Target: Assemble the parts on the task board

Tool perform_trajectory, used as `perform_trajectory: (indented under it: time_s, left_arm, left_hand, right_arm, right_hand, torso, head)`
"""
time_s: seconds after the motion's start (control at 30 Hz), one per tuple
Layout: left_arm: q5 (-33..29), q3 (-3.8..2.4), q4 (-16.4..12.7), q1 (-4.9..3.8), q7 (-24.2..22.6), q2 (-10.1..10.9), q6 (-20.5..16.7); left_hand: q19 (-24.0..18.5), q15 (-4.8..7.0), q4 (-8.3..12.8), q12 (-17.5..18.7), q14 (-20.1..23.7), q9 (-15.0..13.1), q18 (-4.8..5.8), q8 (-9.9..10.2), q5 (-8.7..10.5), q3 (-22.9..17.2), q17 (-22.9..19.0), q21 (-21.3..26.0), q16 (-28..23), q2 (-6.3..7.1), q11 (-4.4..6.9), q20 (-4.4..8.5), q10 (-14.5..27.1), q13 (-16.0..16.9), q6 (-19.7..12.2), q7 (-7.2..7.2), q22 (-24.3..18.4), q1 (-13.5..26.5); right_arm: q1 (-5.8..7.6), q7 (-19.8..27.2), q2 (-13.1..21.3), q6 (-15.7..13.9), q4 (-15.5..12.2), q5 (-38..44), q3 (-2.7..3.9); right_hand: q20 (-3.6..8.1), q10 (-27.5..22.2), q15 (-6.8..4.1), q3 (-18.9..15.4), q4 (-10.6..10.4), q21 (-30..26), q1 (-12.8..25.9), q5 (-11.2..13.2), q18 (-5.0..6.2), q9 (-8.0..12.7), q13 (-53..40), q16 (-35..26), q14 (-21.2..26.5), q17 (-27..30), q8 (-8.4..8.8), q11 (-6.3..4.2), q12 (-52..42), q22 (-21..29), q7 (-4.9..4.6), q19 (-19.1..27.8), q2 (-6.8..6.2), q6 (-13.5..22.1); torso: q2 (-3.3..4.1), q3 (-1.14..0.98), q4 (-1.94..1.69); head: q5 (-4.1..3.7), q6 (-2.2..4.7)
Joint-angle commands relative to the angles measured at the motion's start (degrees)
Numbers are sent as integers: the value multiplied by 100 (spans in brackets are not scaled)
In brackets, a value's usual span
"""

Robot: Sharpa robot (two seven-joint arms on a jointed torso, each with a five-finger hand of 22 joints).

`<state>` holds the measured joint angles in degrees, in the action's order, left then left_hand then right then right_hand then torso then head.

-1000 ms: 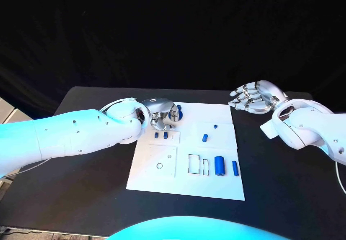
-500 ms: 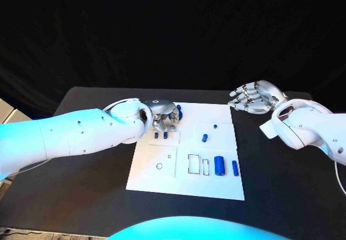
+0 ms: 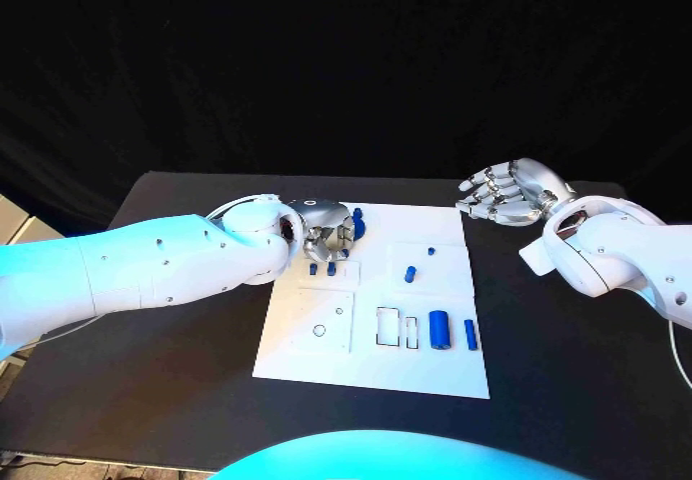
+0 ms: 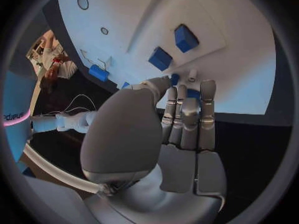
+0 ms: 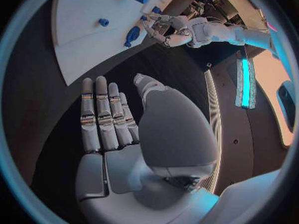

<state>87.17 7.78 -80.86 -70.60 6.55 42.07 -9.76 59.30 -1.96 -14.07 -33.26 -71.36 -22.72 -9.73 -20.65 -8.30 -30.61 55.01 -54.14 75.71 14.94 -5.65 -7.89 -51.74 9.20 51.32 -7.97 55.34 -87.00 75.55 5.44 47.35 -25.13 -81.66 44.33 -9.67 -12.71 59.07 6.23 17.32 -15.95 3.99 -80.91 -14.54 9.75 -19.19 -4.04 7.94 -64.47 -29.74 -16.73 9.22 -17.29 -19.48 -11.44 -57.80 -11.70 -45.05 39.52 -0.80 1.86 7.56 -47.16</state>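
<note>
Black table [image 3: 173, 380] carries the white task board [image 3: 378, 330] in its middle. The left arm [image 3: 130, 270] reaches in over the board's far-left side and blocks part of the far-left corner.

Left hand [image 3: 329, 232] sits over that far-left corner, fingers pressed together and pointing down onto the board. A small blue part [image 3: 358, 215] shows right at the fingertips; can't tell whether it is pinched or just touched. From the left wrist camera the fingertips [image 4: 187, 92] land beside two square blue parts [image 4: 161, 58] seated on the raised plate.

Right hand [image 3: 508, 195] hovers off the board's far-right corner above bare table, back of the hand up, fingers loosely curled, holding nothing.

Rest of the parts: two short blue pegs [image 3: 322, 269] just under the left hand, two blue pieces [image 3: 410, 275] mid-board, a larger blue cylinder [image 3: 438, 329] and a thin one [image 3: 470, 335] near the right edge, beside empty rectangular slots [image 3: 389, 327].
</note>
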Motion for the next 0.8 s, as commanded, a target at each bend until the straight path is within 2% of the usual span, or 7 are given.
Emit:
perform_trajectory:
  time_s: [0.03, 0.4, 0.8]
  left_arm:
    - [21, -3, 4, 0, 97, -26, 6]
    - [-44, -2, 108, 3, 88, -98, -65]
    - [-114, -2, 128, 5, 22, -144, 72]
  left_hand:
    - [33, 5, 3, 42, -26, 11, 40, 46, 16, -43, -1, -36, 35, 36, -9, 7, -48, -11, 44, -10, 22, -22]
    - [81, -9, -2, 108, -61, 30, 58, 111, 54, -83, 30, -129, 81, 58, -25, 2, -44, -24, 13, -10, 113, 67]
    - [114, -15, 5, 139, -97, 36, 70, 133, 65, -93, 78, -183, 116, 74, -33, -3, -42, -31, 5, -5, 166, 99]
  right_arm:
    - [-3, 71, -6, 62, -9, 10, 0]
    - [-3, 69, -3, 69, -19, 10, 0]
    - [-3, 67, -1, 78, -21, 10, 0]
  right_hand:
    - [-6, 42, 4, -13, 12, -10, -44, -29, 73, 5, 5, -28, 10, 5, 37, -9, 25, 5, -164, 28, 14, -25]
    - [-6, 50, 3, -14, 9, -8, -42, -29, 73, 7, 10, -32, 4, 11, 37, -9, 30, 19, -163, 25, 15, -30]
    - [-6, 50, 3, -14, 9, -8, -42, -29, 73, 7, 10, -32, 4, 11, 37, -9, 30, 19, -163, 25, 15, -30]
  torso:
    - [2, 5, 3]
    - [2, 8, 0]
    - [-2, 5, -4]
  head:
    - [-2, -4]
    - [-18, -7]
    - [-35, -33]
